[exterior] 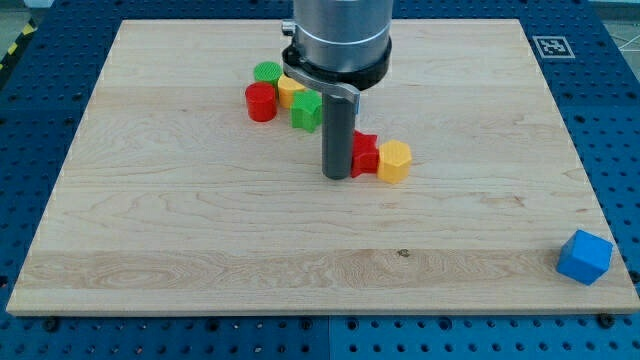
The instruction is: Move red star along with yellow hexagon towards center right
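The red star (366, 154) lies near the board's middle, partly hidden behind my rod. The yellow hexagon (394, 161) sits touching the star's right side. My tip (336, 176) rests on the board right against the star's left side, so star and hexagon line up to its right.
A cluster at the view's upper middle holds a red cylinder (261, 102), a green block (268, 72), a yellow block (290, 90) and a green block (306, 111). A blue block (584, 257) sits at the lower right corner. The wooden board (150, 220) ends close beyond it.
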Robot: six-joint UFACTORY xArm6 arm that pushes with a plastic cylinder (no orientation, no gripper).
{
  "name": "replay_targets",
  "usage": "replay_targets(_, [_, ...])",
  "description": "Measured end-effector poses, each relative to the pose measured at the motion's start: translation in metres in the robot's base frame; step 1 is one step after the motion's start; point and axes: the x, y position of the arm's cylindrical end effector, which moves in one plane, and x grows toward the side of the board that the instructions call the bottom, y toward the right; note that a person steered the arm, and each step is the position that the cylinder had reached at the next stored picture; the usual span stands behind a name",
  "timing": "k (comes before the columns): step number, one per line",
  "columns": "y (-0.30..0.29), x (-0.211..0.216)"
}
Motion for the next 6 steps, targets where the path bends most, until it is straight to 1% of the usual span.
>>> replay_targets(1, [0.005, 0.0])
replay_targets(2, [-0.025, -0.008])
replay_targets(3, [-0.067, -0.038])
replay_targets(4, [-0.066, -0.057])
replay_targets(5, [-0.031, -0.042])
replay_targets(6, [0.008, -0.016])
